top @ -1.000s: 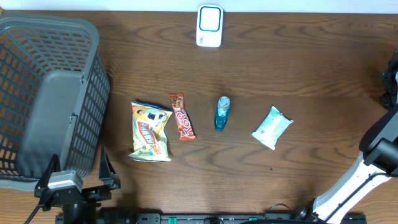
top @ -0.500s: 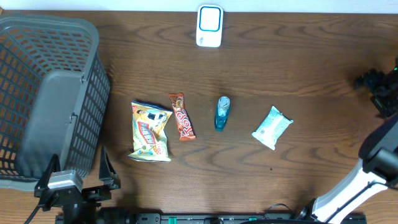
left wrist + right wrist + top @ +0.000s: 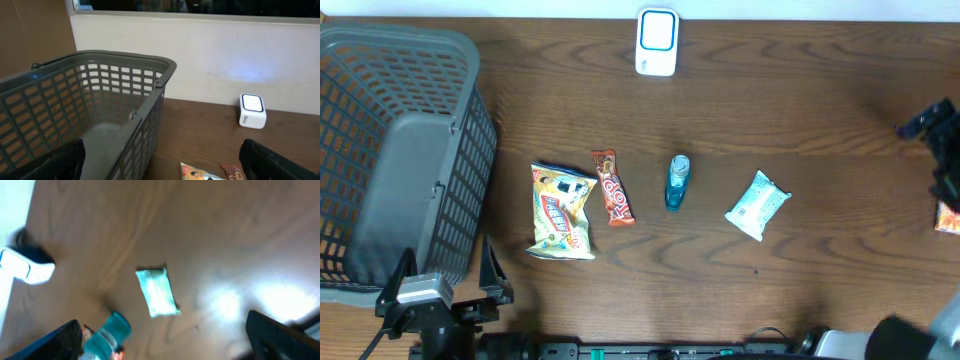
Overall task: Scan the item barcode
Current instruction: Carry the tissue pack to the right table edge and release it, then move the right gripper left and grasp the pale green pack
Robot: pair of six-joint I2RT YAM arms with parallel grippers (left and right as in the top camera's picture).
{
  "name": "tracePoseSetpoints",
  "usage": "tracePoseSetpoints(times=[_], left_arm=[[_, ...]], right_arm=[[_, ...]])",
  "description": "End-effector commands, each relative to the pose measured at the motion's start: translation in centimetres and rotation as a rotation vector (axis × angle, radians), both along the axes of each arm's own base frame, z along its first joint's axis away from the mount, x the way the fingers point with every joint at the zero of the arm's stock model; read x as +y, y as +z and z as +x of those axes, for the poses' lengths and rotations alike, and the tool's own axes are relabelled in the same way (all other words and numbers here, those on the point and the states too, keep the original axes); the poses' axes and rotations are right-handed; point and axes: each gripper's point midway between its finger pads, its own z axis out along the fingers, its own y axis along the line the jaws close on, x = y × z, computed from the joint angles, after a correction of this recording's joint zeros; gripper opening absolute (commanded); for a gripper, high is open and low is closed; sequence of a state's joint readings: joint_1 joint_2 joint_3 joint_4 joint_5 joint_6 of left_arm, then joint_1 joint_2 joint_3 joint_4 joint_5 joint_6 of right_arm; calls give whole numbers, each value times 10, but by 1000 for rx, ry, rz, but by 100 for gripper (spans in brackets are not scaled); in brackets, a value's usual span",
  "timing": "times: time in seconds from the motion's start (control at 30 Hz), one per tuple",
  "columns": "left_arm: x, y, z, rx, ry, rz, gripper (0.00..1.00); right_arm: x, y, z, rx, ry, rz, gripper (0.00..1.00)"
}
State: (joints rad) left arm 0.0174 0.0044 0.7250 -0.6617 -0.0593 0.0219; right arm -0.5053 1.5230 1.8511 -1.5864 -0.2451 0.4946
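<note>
Several items lie in a row on the brown table: a yellow snack bag (image 3: 562, 211), a brown candy bar (image 3: 612, 187), a blue bottle (image 3: 677, 181) and a pale teal packet (image 3: 757, 205). The white scanner (image 3: 656, 42) stands at the far edge. My right arm (image 3: 945, 150) hangs over the right edge. In its wrist view my right gripper (image 3: 170, 347) is open and empty, with the teal packet (image 3: 157, 292) and the bottle (image 3: 107, 335) below it. My left gripper (image 3: 165, 167) is open and empty at the near left, beside the basket (image 3: 125, 90).
The grey mesh basket (image 3: 380, 60) fills the left side of the table. An orange-red packet (image 3: 948, 217) shows at the right edge, under my right arm. The left wrist view also takes in the scanner (image 3: 251, 111) and the snack bag (image 3: 200, 172).
My right arm has swung up along the right edge, and its white lower link has partly left the view. An orange-red packet now shows at the right edge. The left arm is still.
</note>
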Motion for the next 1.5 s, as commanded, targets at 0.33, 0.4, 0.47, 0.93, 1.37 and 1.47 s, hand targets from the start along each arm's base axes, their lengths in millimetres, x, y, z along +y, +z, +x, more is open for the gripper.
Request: tracePoseSetpoints(times=[0.33,0.4,0.47,0.93,1.37,1.47], left_arm=[[2,1,0,-6,9,-8,98],[2,1,0,-6,9,-8,98],[2,1,0,-6,9,-8,98],[2,1,0,-6,9,-8,98],[2,1,0,-6,9,-8,98],[2,1,0,-6,9,-8,98]], right_arm=[[45,-55,-70,12,29,21,99],[62,-78,-61,-67,79,73,99],[79,-99,-47,-156,146,126,99],[142,-230,-6,-216,351,188,88],[101,-306,-19,70,181,-20,75],[101,-321,-19,100,181,-17,73]])
